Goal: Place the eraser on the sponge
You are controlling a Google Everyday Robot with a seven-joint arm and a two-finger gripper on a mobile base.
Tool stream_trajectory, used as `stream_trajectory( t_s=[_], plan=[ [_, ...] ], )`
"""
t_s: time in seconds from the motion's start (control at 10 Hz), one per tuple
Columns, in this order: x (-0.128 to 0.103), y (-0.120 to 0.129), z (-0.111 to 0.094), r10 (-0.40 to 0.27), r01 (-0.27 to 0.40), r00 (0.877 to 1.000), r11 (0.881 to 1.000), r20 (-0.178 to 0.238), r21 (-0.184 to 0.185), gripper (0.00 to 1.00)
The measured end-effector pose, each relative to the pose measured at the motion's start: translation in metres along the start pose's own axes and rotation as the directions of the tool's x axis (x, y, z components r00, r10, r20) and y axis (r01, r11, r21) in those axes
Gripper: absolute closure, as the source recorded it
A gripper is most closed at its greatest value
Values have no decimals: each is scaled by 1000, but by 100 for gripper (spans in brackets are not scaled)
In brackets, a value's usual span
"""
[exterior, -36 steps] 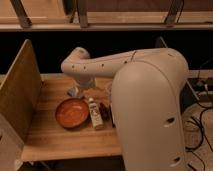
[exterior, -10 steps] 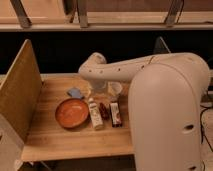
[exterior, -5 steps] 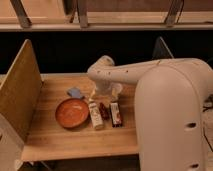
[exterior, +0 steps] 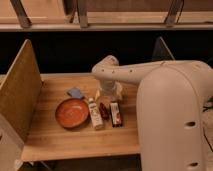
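Observation:
The eraser [exterior: 116, 114], a small white block with dark red-brown bands, lies on the wooden table [exterior: 65, 142] right of centre. The sponge [exterior: 75, 93], a flat blue-grey pad, rests just behind the orange bowl [exterior: 72, 112], apart from the eraser. My arm reaches in from the right, bends at an elbow [exterior: 105, 70] and points down. My gripper [exterior: 108, 93] hangs low over the table, just behind the eraser and to the right of the sponge. It holds nothing that I can make out.
A white bottle-like item [exterior: 95, 114] and a small dark-red item [exterior: 104, 110] lie between the bowl and the eraser. The pale clear shape at the gripper is part of the gripper itself. An upright wooden panel [exterior: 20, 95] walls the table's left side. My bulky white body [exterior: 172, 120] covers the right.
The arm has swung to the right across the table, uncovering the sponge and the row of small items. The gripper now hangs farther right, behind the eraser.

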Motion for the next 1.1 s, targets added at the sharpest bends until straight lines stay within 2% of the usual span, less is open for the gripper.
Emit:
stream_trajectory(
  t_s=[0.2, 0.3, 0.4, 0.6, 0.8, 0.9, 1.1],
  plan=[
    [5, -5, 4, 25, -25, 1000, 1000, -13, 3, 20],
    [12, -15, 10, 64, -64, 998, 998, -29, 9, 20],
    [25, -31, 18, 126, -126, 990, 992, -54, 18, 20],
    [51, -67, 34, 252, -248, 963, 967, -100, 55, 20],
    [60, -85, 53, 322, -315, 937, 947, -139, 66, 20],
    [59, -84, 60, 333, -328, 931, 943, -151, 62, 20],
    [49, -76, 70, 314, -311, 935, 949, -162, 49, 20]
  ],
)
